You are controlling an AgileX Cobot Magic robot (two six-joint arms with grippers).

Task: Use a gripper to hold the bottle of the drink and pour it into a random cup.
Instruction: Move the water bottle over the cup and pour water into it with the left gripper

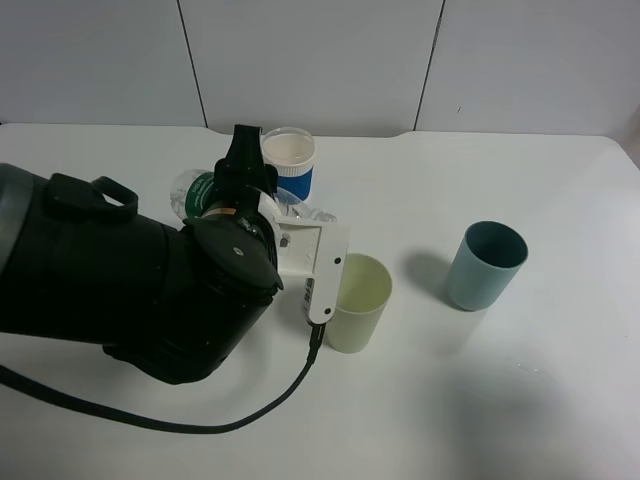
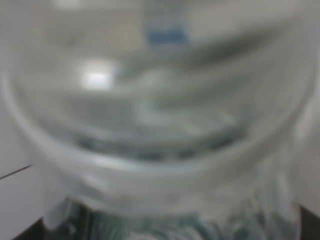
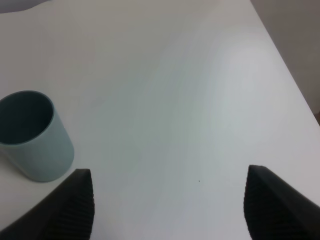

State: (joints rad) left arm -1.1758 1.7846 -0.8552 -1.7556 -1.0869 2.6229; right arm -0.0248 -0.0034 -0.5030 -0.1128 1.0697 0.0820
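Note:
In the exterior high view my left gripper (image 1: pixel 240 175) is shut on the bottle of the drink (image 1: pixel 200 190), a clear bottle with a green label. The bottle is tipped on its side, and its neck (image 1: pixel 312 213) points right, toward the cup. The pale yellow-green cup (image 1: pixel 358 300) stands upright just in front of the arm's white bracket (image 1: pixel 318 262). No stream of liquid shows. In the left wrist view the blurred bottle (image 2: pixel 160 125) fills the frame. My right gripper (image 3: pixel 170 210) is open above bare table, with nothing between its fingers.
A short blue cup with a white rim (image 1: pixel 290 160) stands behind the bottle. A teal cup (image 1: pixel 485 265) (image 3: pixel 32 135) stands to the right. The black cable (image 1: pixel 150 420) trails across the white table (image 1: pixel 540 400) in front of the arm.

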